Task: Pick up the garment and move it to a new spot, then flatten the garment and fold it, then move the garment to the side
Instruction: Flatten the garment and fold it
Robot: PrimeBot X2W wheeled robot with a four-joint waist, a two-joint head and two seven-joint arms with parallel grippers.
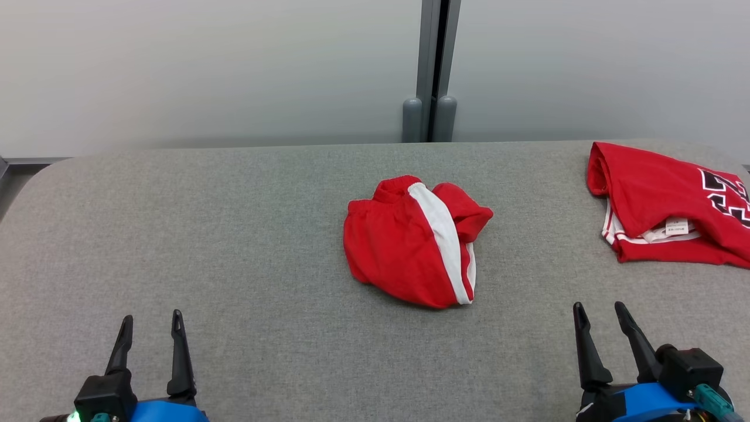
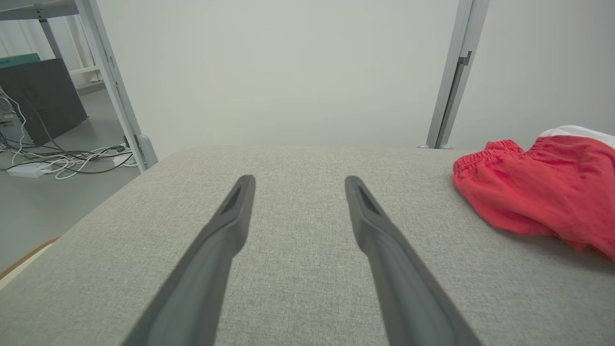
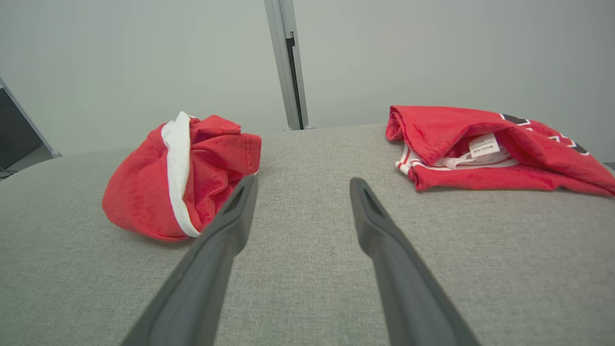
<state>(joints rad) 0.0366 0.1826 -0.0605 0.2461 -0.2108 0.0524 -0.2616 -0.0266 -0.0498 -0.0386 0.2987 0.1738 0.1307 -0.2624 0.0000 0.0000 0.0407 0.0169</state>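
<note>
Garment [image 1: 404, 246]: red shorts with a white side stripe, crumpled in a loose heap just right of centre in the head view, resting on the grey fabric-covered tabletop [image 1: 234, 234]. One elastic waistband edge faces the upper left of the heap; the stripe runs diagonally from top centre to lower right. My left jaws are at the lower left of that frame, spread, fingers [image 1: 179, 351] pointing up the frame, holding nothing and well apart from the shorts. My right jaws are at the lower right, also spread and holding nothing, fingers [image 1: 583, 346] below and to the right of the heap, not touching it. In the left wrist view the shorts [image 2: 543, 192] lie at the right edge, clear of my fingers [image 2: 375, 226]. In the right wrist view the heap [image 3: 144, 192] is at centre left; my left-hand finger [image 3: 230, 221] overlaps its lower edge in the frame, contact not confirmed. A second item, a red jersey [image 1: 656, 199] with white trim and a white label [image 1: 677, 225], lies flat at the upper right, apart from the shorts. A grey post [image 1: 430, 70] stands behind the tabletop at top centre.
</note>
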